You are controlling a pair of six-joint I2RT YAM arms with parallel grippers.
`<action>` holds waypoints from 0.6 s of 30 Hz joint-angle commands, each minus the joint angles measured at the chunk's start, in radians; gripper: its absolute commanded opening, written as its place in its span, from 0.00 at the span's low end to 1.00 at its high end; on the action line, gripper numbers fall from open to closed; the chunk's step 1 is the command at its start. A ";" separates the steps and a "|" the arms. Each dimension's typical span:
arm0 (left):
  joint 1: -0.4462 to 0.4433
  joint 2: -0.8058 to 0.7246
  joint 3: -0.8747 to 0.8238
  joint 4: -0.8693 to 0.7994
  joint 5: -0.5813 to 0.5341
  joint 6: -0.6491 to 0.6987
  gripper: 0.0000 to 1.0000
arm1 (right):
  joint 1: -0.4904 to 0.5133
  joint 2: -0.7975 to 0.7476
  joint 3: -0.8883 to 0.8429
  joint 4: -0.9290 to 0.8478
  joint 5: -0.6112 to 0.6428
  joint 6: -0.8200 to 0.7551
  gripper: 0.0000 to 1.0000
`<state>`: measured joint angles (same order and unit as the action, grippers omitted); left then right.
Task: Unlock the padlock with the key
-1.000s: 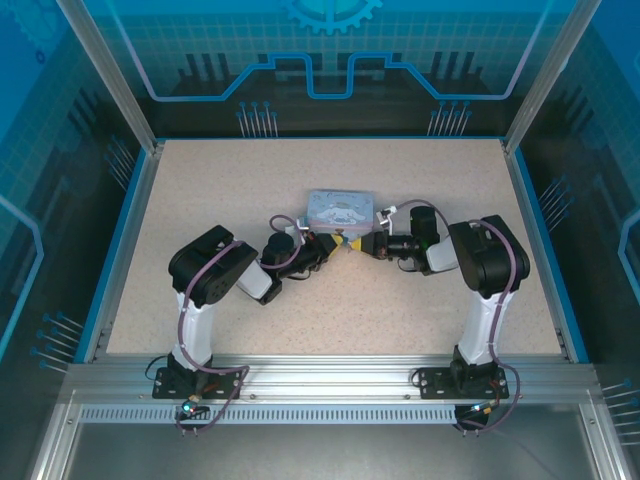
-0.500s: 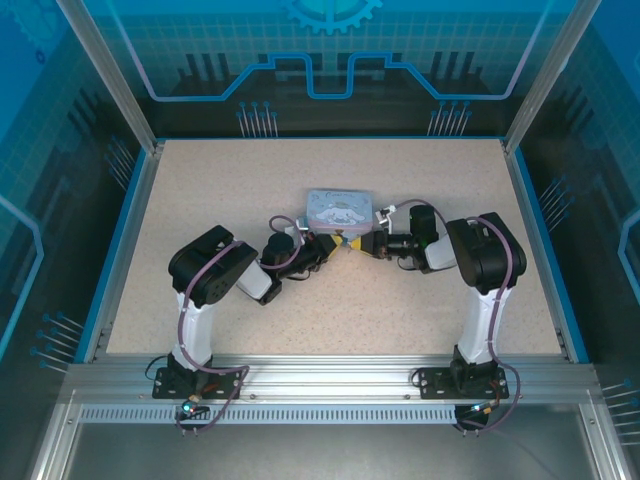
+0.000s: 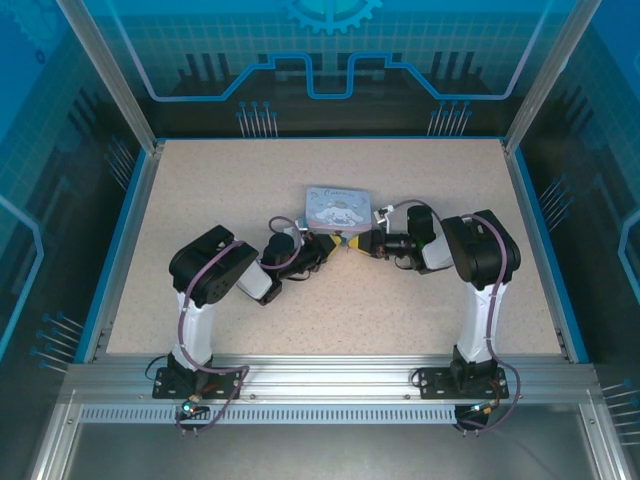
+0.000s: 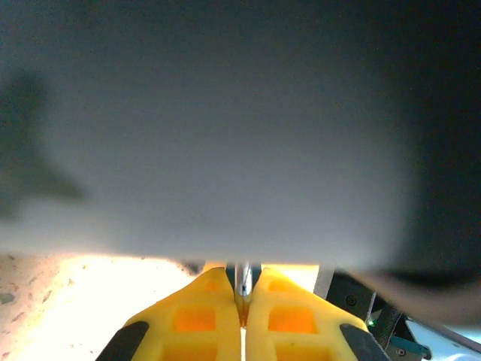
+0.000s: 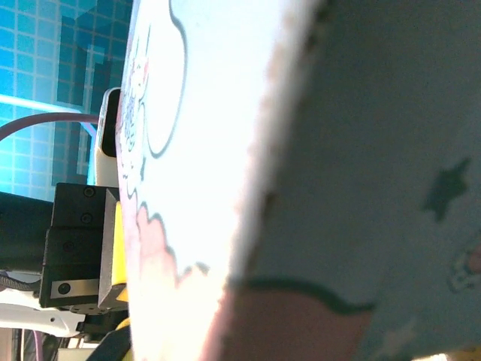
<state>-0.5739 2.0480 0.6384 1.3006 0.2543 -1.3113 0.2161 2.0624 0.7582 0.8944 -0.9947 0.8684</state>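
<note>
Both arms bent inward, left pincer (image 4: 242,292) closed, right pincer (image 3: 357,243) opposite.

Right arm (image 3: 478,255) swings slightly left, right gripper (image 3: 356,243) pushes in closer under the tin (image 3: 337,208). The tin shifts a bit left and turns slightly.

Pairs black joint housings with white link tubes on the left arm (image 3: 208,272) and right arm (image 3: 480,256); trails purple cables (looped at each base). Ends in yellow fingers (image 4: 199,323) with square recesses, seemingly black-backed.
</note>
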 commanded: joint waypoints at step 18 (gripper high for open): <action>-0.109 0.027 -0.009 0.098 0.159 -0.061 0.00 | -0.035 -0.084 -0.077 0.144 0.126 0.005 0.50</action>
<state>-0.6167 2.0586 0.6384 1.3312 0.2314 -1.3434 0.2024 2.0220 0.6773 0.9371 -0.9451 0.8833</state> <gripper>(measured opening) 0.062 0.485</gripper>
